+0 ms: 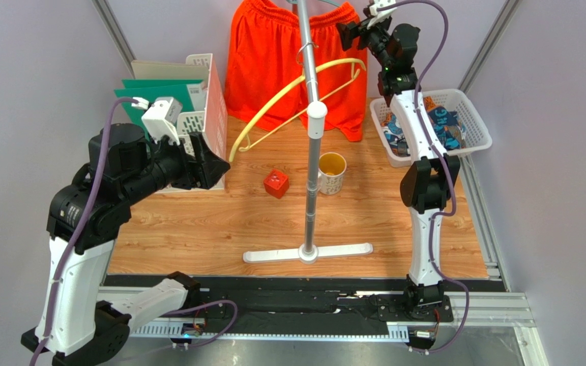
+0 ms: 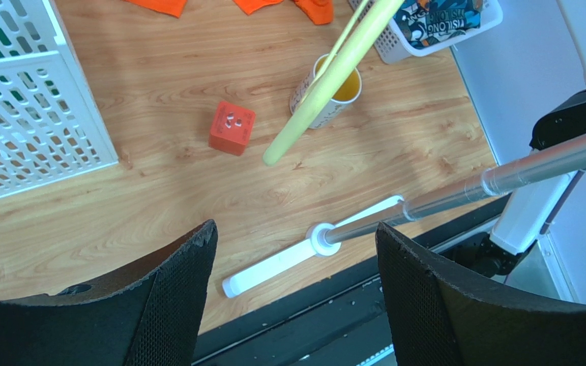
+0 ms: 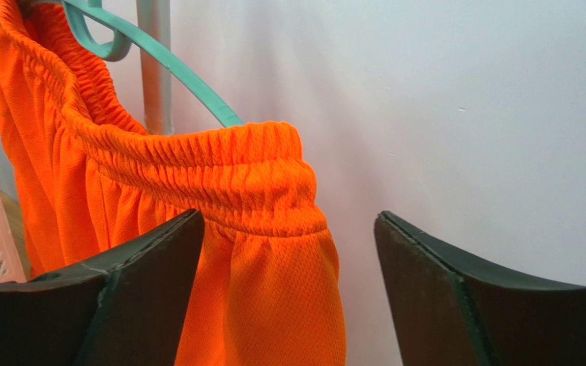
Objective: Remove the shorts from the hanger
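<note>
The plain orange shorts (image 1: 273, 61) hang by their elastic waistband on a teal hanger (image 3: 181, 76) at the back, behind the rack pole (image 1: 313, 152). My right gripper (image 1: 349, 30) is raised beside their upper right corner and open. In the right wrist view the waistband's end (image 3: 273, 252) shows between the spread jaws of the right gripper (image 3: 288, 221), and nothing is gripped. The printed shorts (image 1: 445, 126) lie in the white basket (image 1: 456, 95). An empty yellow hanger (image 1: 288, 95) hangs tilted on the pole. My left gripper (image 1: 220, 164) is open and empty by the white crate.
A white slatted crate (image 1: 204, 99) with green folders (image 1: 158, 91) stands at the left. A red cube (image 1: 276, 183) and a cup (image 1: 331, 172) sit on the wooden top near the pole's white foot (image 1: 307, 253). The yellow hanger's tip (image 2: 327, 84) hangs down to the left of the pole.
</note>
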Action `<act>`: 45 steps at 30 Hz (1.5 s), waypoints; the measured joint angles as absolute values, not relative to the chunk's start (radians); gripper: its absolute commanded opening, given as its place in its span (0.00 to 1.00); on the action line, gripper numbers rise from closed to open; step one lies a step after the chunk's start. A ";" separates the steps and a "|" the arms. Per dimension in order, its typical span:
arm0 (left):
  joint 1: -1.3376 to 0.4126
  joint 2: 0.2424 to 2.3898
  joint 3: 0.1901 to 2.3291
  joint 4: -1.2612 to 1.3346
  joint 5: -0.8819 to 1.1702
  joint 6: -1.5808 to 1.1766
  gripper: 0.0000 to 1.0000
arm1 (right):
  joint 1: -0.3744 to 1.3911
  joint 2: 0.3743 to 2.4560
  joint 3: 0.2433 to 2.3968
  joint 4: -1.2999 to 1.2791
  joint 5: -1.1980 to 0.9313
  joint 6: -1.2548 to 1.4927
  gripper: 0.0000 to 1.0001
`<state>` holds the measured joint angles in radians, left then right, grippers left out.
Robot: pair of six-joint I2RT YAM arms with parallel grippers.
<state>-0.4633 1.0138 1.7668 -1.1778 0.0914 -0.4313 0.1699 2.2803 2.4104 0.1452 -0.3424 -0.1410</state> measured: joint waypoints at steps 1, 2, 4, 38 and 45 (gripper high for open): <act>-0.463 1.026 1.777 -1.178 0.091 -0.427 0.81 | 0.172 2.287 2.412 0.163 -0.355 -0.146 0.74; -0.463 1.036 1.784 -1.179 0.091 -0.423 0.80 | 0.173 2.290 2.413 0.171 -0.361 -0.149 0.71; -0.463 1.060 1.799 -1.178 0.092 -0.417 0.80 | 0.179 2.305 2.413 0.192 -0.378 -0.153 0.63; -0.405 1.069 1.840 -1.184 0.205 -0.336 0.80 | 0.267 2.141 2.175 0.210 -0.459 -0.296 0.00; -0.405 1.055 1.819 -1.180 0.205 -0.337 0.80 | 0.255 2.125 2.178 0.162 -0.470 -0.331 0.00</act>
<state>-0.4049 1.0546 1.8191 -1.1801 0.2054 -0.3367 0.2550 2.1254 2.1777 0.1616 -0.4702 -0.3305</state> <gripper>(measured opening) 0.803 0.111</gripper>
